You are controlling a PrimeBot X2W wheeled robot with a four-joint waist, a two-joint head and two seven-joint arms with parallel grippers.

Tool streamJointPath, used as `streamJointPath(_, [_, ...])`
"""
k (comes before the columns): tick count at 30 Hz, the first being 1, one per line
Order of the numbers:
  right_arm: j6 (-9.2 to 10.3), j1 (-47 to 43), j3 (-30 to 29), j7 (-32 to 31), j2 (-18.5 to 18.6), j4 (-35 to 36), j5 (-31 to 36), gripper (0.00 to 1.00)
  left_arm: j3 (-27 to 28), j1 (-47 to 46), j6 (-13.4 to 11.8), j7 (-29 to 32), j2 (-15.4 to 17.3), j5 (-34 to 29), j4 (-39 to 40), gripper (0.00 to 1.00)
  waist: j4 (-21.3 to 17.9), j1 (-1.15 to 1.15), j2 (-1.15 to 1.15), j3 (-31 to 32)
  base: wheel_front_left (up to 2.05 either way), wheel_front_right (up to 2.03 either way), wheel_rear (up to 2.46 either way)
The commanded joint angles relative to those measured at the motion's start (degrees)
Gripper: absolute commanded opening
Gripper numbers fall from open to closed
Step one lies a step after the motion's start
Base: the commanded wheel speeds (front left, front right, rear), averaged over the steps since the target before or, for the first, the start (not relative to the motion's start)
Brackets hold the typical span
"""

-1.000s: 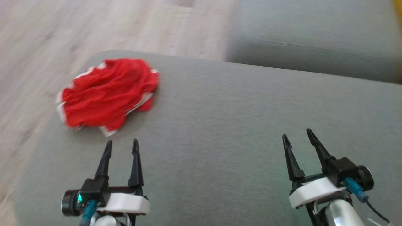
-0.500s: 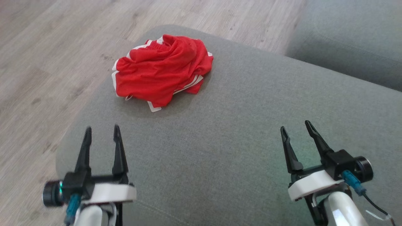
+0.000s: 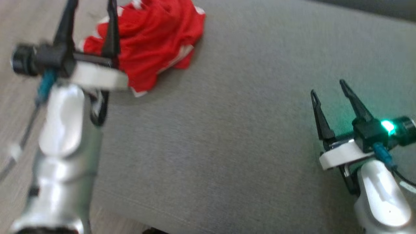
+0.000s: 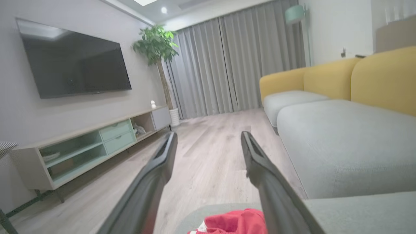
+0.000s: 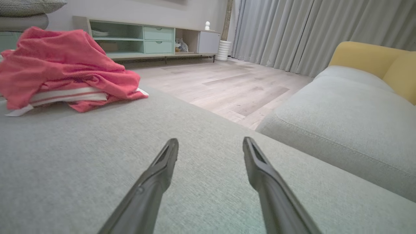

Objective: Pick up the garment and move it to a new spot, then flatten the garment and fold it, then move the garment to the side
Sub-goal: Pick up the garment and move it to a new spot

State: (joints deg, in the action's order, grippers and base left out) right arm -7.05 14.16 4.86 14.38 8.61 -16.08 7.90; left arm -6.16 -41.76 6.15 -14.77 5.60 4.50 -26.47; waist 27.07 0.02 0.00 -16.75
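Bare cushion right of garment

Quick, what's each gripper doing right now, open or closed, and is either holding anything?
Left gripper: open, holding nothing, just above the red garment.
Right gripper: open, holding nothing, over the grey cushion.

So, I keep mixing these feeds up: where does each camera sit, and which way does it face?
Head view: on the head, looking down at the grey cushion; left gripper, right gripper and pale forearms show.
Left wrist view: raised, facing the floor and TV; its open fingers show.
Right wrist view: low over the cushion, facing the cabinet; its open fingers show.
Shared: all three show the red garment.
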Motion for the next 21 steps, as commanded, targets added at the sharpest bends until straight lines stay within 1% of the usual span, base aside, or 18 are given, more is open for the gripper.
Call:
streamJointPath(1, [-0.44, 1.09, 1.53, 0.62, 0.36, 1.83, 0.40, 1.00, 1.28, -2.47, 0.34, 0.11, 2.76, 0.28, -0.32, 1.00, -3.99, -0.02, 0.00, -4.75, 0.00, 0.00, 0.00])
streamJointPath(3, [-0.44, 2.12, 1.99, 0.62, 1.00, 1.98, 0.62, 1.00, 0.44, -7.23, 0.83, 1.76, 3.91, 1.23, -6.16, 1.00, -5.73, -0.02, 0.00, -6.23, 0.00, 0.00, 0.00])
streamJointPath(4, [-0.44, 2.90, 1.99, 0.62, 1.48, 2.46, 0.67, 1.00, -0.99, -11.12, 1.10, 3.36, 5.14, 1.68, -10.94, 1.00, -7.11, -0.02, 0.00, -7.69, 0.00, 0.00, 0.00])
streamJointPath(10, [-0.44, 4.29, 1.07, 0.62, 2.72, 3.49, 1.04, 1.00, -4.58, -17.55, 1.30, 8.16, 7.50, 2.14, -23.96, 1.00, -9.63, -0.02, 0.00, -11.13, 0.00, 0.00, 0.00])
streamJointPath(13, [-0.44, 5.08, 1.35, 0.62, 2.49, 3.78, 1.13, 1.00, -4.18, -19.28, -0.88, 10.31, 9.04, 1.76, -29.78, 1.00, -10.65, -0.02, 0.00, -12.13, 0.00, 0.00, 0.00])
streamJointPath(16, [-0.44, 5.88, 1.42, 0.62, 2.22, 3.92, 1.21, 1.00, -4.10, -20.46, -2.27, 10.23, 9.36, 1.72, -33.32, 1.00, -11.08, -0.02, 0.00, -12.91, 0.00, 0.00, 0.00])
streamJointPath(17, [-0.44, 6.09, 1.39, 0.62, 2.03, 3.89, 1.17, 1.00, -4.20, -20.76, -2.45, 9.15, 9.49, 1.65, -33.83, 0.38, -11.20, -0.02, 0.00, -12.92, 0.00, 0.00, 0.00])
streamJointPath(18, [-0.44, 6.28, 1.40, 0.62, 1.74, 3.83, 1.17, 1.00, -4.23, -20.95, -2.59, 8.22, 9.65, 1.66, -34.42, 0.00, -11.34, -0.02, 0.00, -12.75, 0.00, 0.00, 0.00])
streamJointPath(21, [-0.44, 6.37, 1.39, 0.62, 0.73, 3.45, 0.99, 1.00, -4.34, -21.72, -2.42, 5.06, 9.94, 1.87, -35.15, 0.00, -11.73, -0.02, 0.00, -11.41, 0.00, 0.00, 0.00])
